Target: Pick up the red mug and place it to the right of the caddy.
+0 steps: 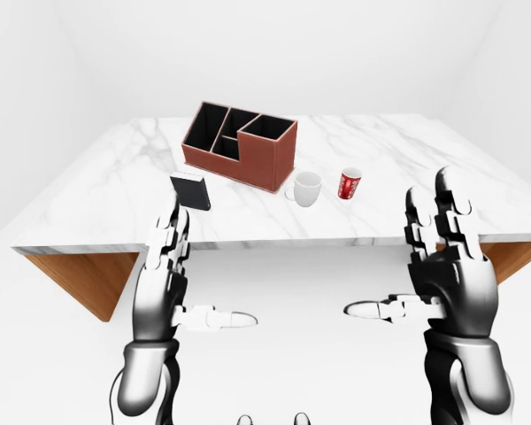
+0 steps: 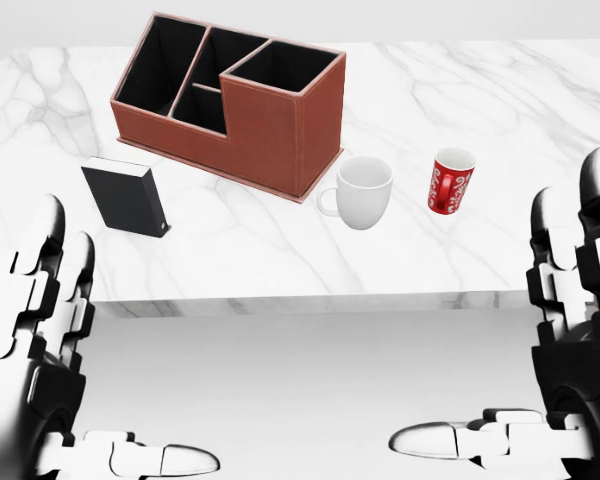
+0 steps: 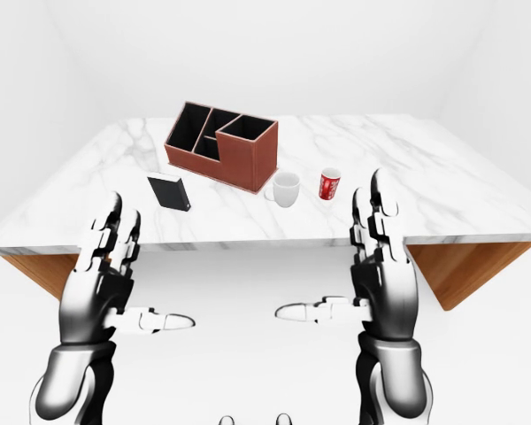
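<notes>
While both hands hover spread wide, left hand (image 1: 164,283), right hand (image 1: 447,274), red mug (image 2: 451,180) upright, caddy (image 2: 230,100) compartments dark

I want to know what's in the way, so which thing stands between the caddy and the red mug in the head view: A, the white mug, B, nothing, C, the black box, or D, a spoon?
A: the white mug stands just right of the caddy, with the red mug farther right of it.

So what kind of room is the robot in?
Probably a plain made-up test room, not a real home: bare white walls around one marble table with a compartment caddy, a red mug and a white mug.
</notes>
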